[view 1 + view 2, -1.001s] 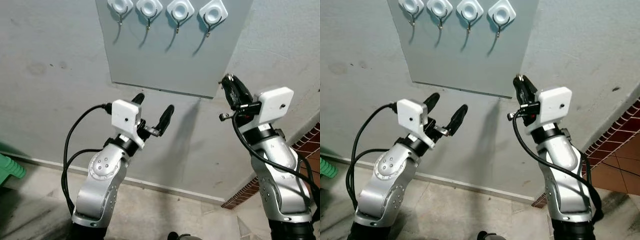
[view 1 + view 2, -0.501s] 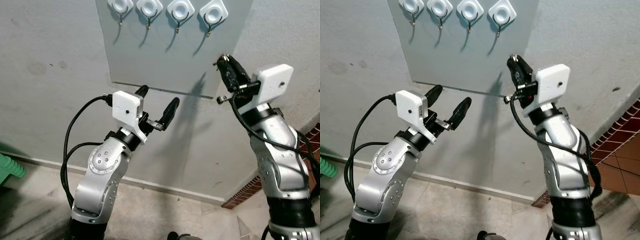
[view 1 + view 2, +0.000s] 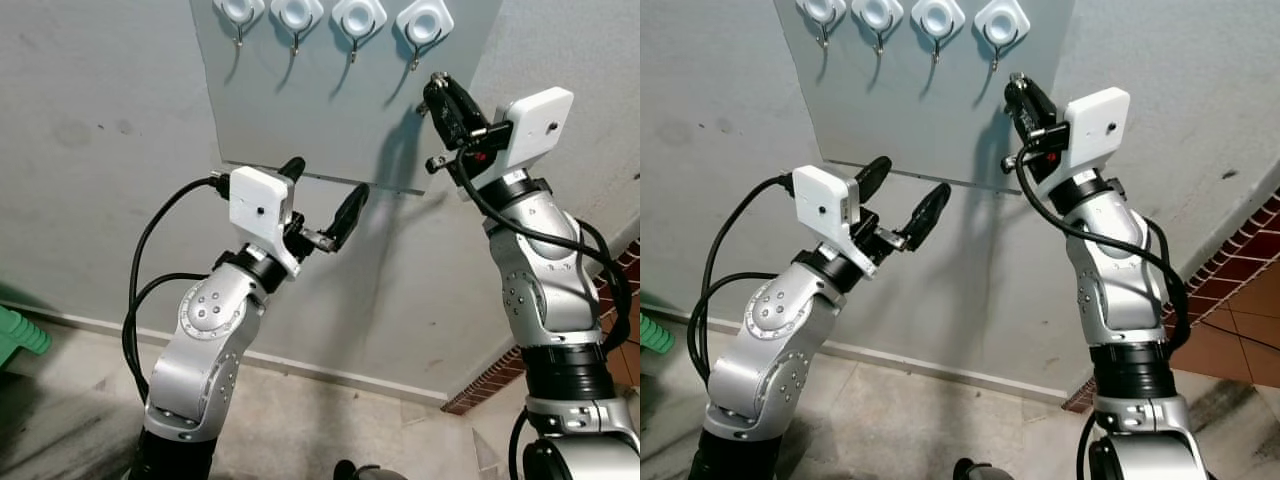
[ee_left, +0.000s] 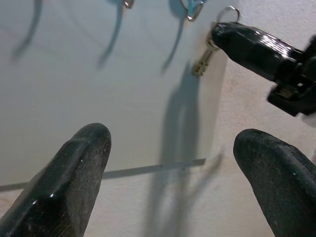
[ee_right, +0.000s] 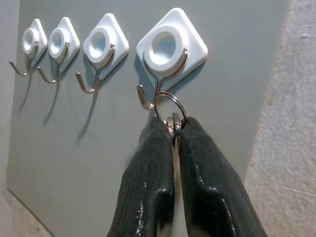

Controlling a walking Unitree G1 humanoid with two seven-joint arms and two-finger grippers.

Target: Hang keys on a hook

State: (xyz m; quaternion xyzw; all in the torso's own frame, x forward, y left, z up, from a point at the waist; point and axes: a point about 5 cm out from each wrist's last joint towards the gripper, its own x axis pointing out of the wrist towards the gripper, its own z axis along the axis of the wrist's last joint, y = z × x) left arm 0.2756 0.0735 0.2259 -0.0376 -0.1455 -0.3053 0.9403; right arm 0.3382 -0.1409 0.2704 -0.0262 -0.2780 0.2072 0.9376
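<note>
- One key (image 4: 202, 60) hangs long-axis down; right gripper (image 5: 173, 129) pinches its ring (image 5: 169, 106) at the rightmost hook (image 5: 148, 101).
- Left gripper (image 4: 173, 163) spread, low, well apart; panel (image 3: 330, 110) edge near.

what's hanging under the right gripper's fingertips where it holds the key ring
In the left wrist view a brass key dangles below the right gripper, against the grey board. The ring sticks out above; its pinched part is covered.

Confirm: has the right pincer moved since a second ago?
Yes. The right pincer has risen from the board's lower corner toward the rightmost hook.
</note>
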